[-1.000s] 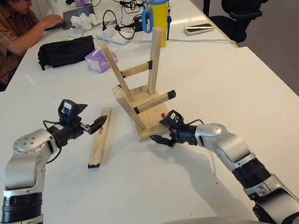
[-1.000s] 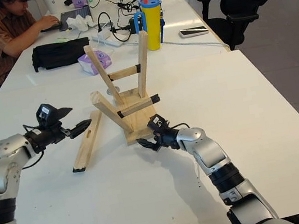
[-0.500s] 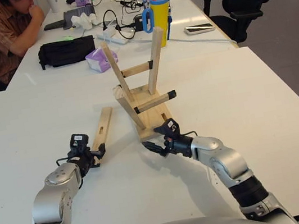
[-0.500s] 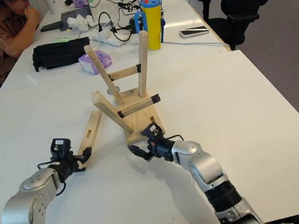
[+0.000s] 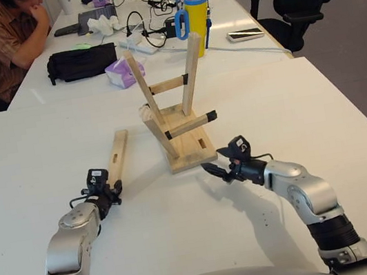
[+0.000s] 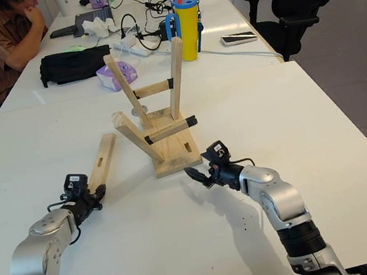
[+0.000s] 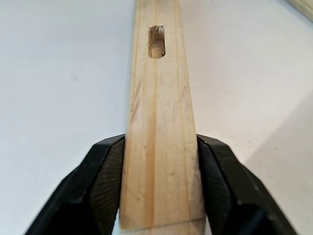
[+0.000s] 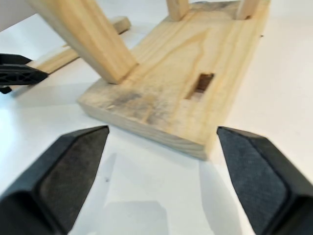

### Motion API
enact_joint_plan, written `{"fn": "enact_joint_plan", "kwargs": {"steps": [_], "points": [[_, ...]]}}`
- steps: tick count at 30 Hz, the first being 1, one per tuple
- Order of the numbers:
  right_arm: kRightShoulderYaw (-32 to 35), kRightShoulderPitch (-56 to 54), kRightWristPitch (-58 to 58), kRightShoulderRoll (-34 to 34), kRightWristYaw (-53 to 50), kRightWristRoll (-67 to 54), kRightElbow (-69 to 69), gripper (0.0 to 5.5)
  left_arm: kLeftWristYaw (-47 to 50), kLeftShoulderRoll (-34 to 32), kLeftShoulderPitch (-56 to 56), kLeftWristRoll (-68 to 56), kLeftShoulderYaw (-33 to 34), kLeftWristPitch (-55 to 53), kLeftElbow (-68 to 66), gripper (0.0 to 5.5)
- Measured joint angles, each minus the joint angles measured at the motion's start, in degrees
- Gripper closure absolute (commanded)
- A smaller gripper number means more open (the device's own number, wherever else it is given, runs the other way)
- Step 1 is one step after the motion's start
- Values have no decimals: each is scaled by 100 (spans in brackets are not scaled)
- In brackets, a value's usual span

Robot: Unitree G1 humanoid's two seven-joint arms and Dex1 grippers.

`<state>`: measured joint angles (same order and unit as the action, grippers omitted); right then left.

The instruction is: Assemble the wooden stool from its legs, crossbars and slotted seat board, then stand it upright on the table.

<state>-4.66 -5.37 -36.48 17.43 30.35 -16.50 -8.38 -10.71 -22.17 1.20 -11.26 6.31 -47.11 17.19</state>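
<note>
Left wrist view: the left gripper (image 7: 161, 191) is pinching the loose leg (image 7: 159, 122) by its near end, the leg lying flat, pointing toward 12 o'clock. The right gripper (image 5: 216, 168) is gaping wide, empty, the seat board (image 5: 189, 154) near its 10 o'clock.

A white table (image 5: 346, 105) meets a cluttered white desk (image 5: 43, 90) behind — black office chair (image 5: 289, 9), grey floor (image 5: 360, 61).

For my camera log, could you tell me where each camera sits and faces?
Left eye view: head, facing forward-down over the table; both arms show.
Right eye view: beside it, same scene.
Left wrist view: left wrist, along the left gripper shut on the loose leg.
Right wrist view: right wrist, past the open right gripper at the seat board.
</note>
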Motion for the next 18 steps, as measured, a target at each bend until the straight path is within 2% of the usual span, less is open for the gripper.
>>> {"fn": "enact_joint_plan", "kwargs": {"steps": [5,9,14,16,18], "points": [[464,-429,-16,162,-558,261,906,141,-317,112,-1106,-459,570,1113,-215,343],[852,-750,543,256,-476,197,1149,141,-756,177,-2003,-1326,999,1599,-4,343],[1227,-1018,593,346,-15,-355,1145,141,-948,198,-3017,-2750,1039,1073,737,343],[1301,-1018,516,368,195,-563,1092,141,-900,313,-3318,-3453,885,656,1051,343],[1153,-1062,652,581,200,-255,1258,141,-523,662,-3574,-4334,701,281,1305,343]]}}
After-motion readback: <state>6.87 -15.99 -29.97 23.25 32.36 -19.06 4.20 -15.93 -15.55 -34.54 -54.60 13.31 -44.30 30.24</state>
